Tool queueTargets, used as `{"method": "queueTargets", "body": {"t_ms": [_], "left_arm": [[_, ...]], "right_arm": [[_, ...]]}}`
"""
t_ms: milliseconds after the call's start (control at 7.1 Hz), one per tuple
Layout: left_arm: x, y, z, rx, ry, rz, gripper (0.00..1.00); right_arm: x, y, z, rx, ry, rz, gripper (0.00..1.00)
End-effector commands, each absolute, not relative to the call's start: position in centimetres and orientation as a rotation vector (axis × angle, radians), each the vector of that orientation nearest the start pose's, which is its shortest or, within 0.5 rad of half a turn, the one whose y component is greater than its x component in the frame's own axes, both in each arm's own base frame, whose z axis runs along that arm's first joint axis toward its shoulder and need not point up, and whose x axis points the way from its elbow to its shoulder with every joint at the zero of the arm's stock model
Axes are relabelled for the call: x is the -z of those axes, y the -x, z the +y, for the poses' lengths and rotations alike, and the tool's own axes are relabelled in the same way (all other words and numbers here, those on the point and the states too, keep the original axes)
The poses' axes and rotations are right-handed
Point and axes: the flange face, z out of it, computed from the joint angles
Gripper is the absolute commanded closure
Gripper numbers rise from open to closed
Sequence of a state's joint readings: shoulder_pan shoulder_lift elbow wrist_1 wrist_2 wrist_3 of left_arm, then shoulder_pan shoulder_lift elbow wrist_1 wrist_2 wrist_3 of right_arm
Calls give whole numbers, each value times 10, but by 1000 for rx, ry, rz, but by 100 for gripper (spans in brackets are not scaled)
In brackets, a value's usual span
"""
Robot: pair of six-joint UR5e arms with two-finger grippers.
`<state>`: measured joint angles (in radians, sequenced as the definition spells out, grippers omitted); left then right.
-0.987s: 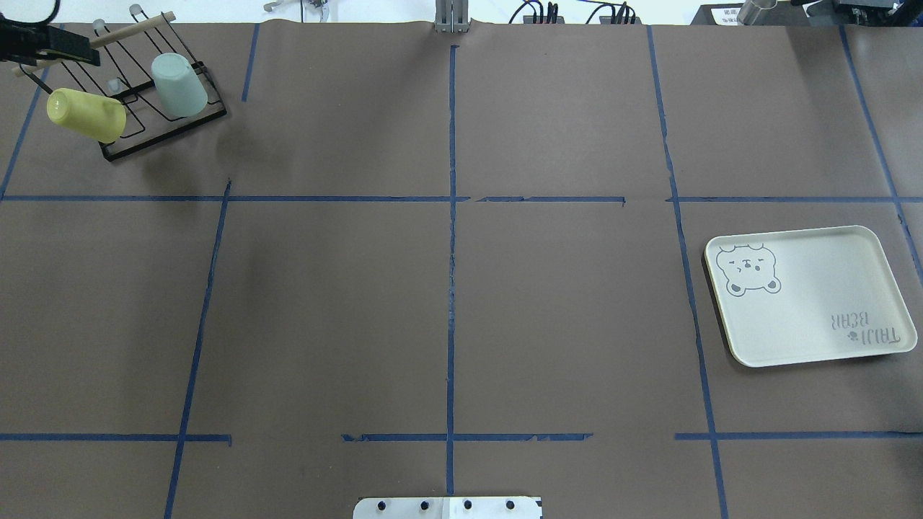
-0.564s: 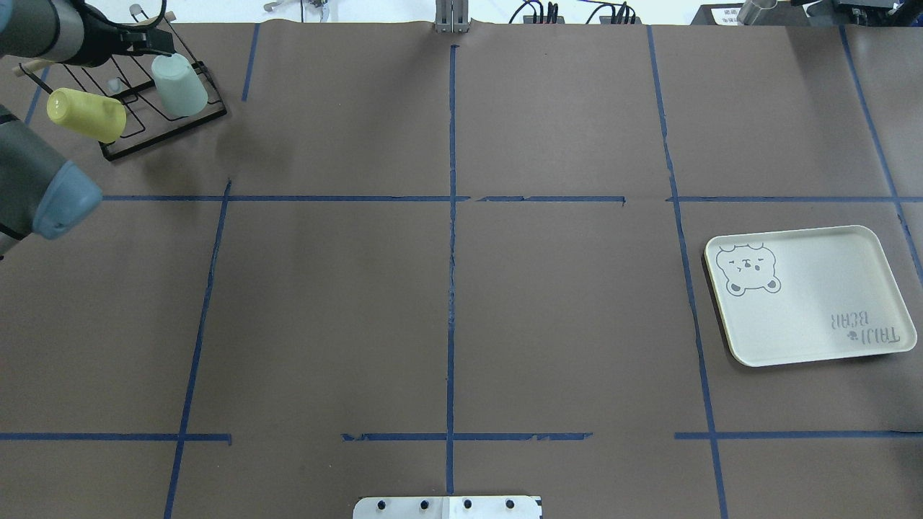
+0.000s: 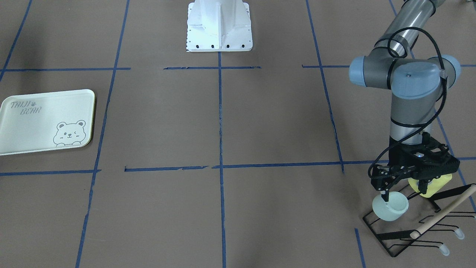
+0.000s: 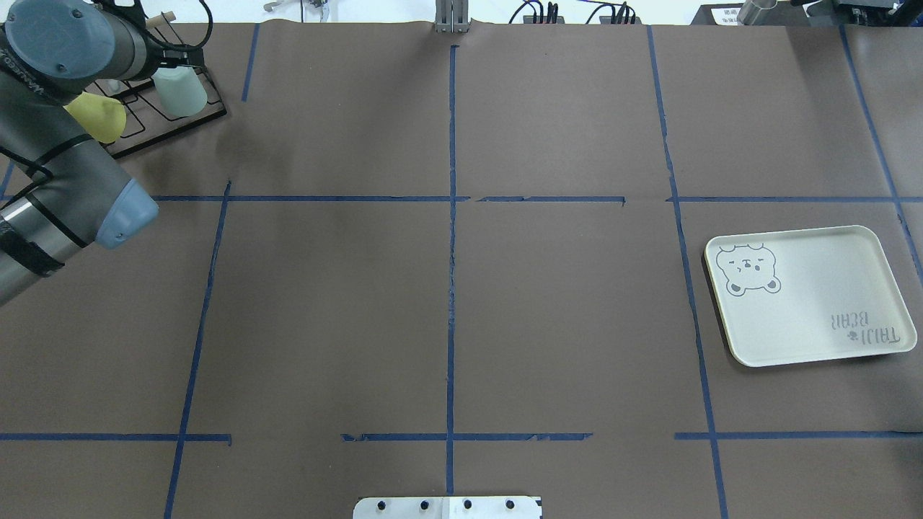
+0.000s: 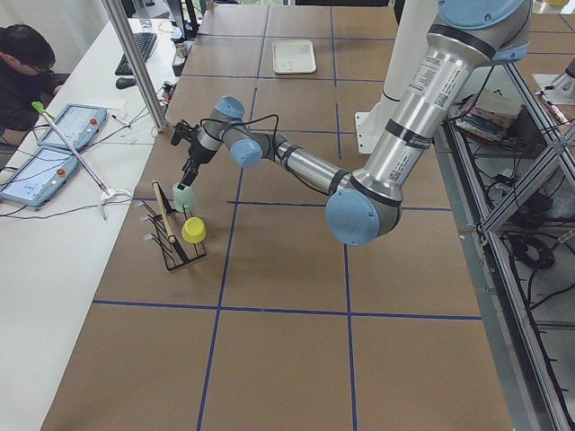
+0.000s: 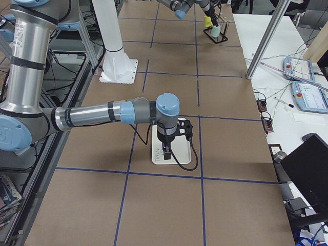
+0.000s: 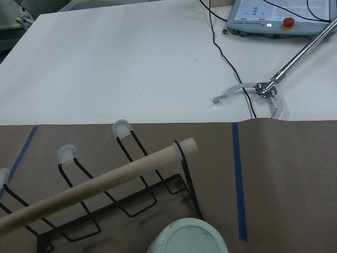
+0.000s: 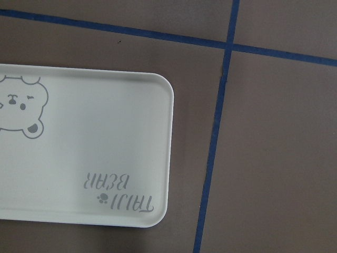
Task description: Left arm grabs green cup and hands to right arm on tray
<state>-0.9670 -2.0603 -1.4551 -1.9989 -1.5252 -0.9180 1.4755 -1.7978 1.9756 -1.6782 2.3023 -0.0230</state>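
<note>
The green cup [image 4: 180, 92] sits upside down on a black wire rack [image 4: 169, 135] at the table's far left corner. It also shows in the front view [image 3: 390, 208] and, base up, in the left wrist view [image 7: 188, 238]. My left gripper [image 3: 404, 190] is open just above the rack, with one finger at the cup's base and the other by the yellow cup [image 3: 433, 186]. The tray [image 4: 815, 303] lies empty at the right. The right gripper [image 6: 166, 148] hangs just over the tray [image 6: 156, 156]; it is open.
The rack carries a wooden dowel [image 7: 100, 187] and several capped wire prongs. An operator [image 5: 27, 72] sits at a white side table beyond the rack. Blue tape lines cross the brown table cover.
The left arm came in from the left and swung its gripper over the rack to the green cup. Neither cup nor the tray has moved.
</note>
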Motion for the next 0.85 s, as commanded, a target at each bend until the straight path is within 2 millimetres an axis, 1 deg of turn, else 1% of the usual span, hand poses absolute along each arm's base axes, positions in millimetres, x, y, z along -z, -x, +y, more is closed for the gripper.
{"method": "queueTargets", "body": {"t_ms": [0, 141, 282, 423, 564, 705], "left_arm": [[-414, -306, -665, 315, -634, 488, 0], [-425, -311, -668, 312, -640, 493, 0], [-426, -318, -674, 309, -638, 490, 0], [-426, -319, -675, 308, -637, 489, 0], [-426, -319, -675, 305, -638, 488, 11], [-425, -319, -675, 301, -640, 490, 44]], "right_arm": [[-575, -27, -400, 142, -38, -734, 0], [-575, -27, -400, 142, -38, -734, 0], [-575, -27, -400, 142, -38, -734, 0], [-575, -27, -400, 142, -38, -734, 0], [-575, -27, -400, 142, -36, -734, 0], [-575, -27, -400, 142, -36, -734, 0]]}}
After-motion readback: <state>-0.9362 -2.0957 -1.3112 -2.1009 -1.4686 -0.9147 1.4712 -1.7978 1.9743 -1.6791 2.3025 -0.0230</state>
